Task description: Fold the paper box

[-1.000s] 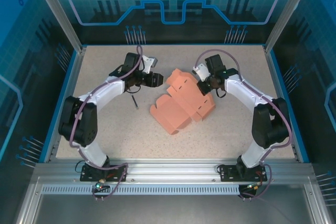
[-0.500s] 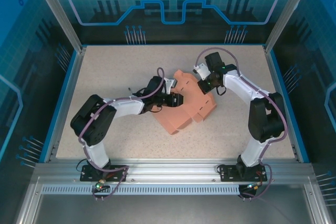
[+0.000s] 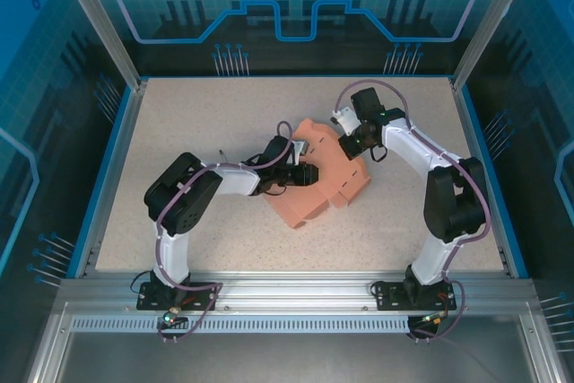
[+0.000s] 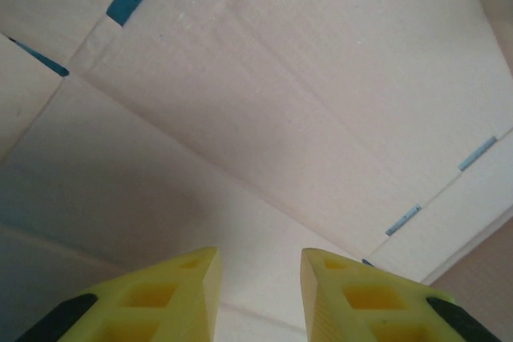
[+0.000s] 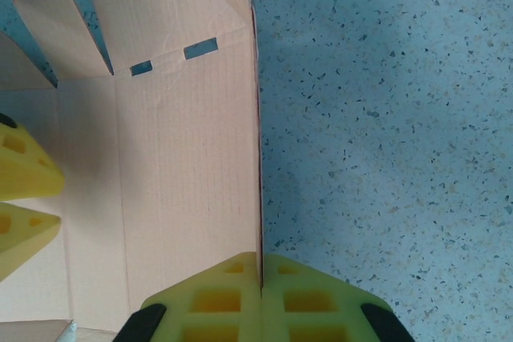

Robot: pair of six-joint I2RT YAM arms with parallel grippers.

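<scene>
The paper box (image 3: pixel 305 208) is a salmon-pink card cutout lying partly folded at mid-table. My left gripper (image 3: pixel 309 174) hovers over its middle panel. In the left wrist view the gripper (image 4: pixel 258 266) is open, a narrow gap between its yellow fingers (image 4: pixel 192 278) and only the pale creased card (image 4: pixel 280 118) ahead. My right gripper (image 3: pixel 345 143) is at the box's far right flap. The right wrist view has this gripper (image 5: pixel 259 266) shut on the raised panel's thin edge (image 5: pixel 184 158). The left gripper's yellow fingertips (image 5: pixel 24 170) rest over the card at that view's left border.
The speckled table (image 3: pixel 179 114) has a blue raised rim on all sides but the front. A small dark stick (image 3: pixel 221 152) lies just behind the left forearm. Bare tabletop (image 5: pixel 385 118) lies to the right of the held panel.
My left arm has swung right, from beside the box onto its middle panel, and its jaws have narrowed. The right gripper has kept its hold on the flap, shifting slightly.
</scene>
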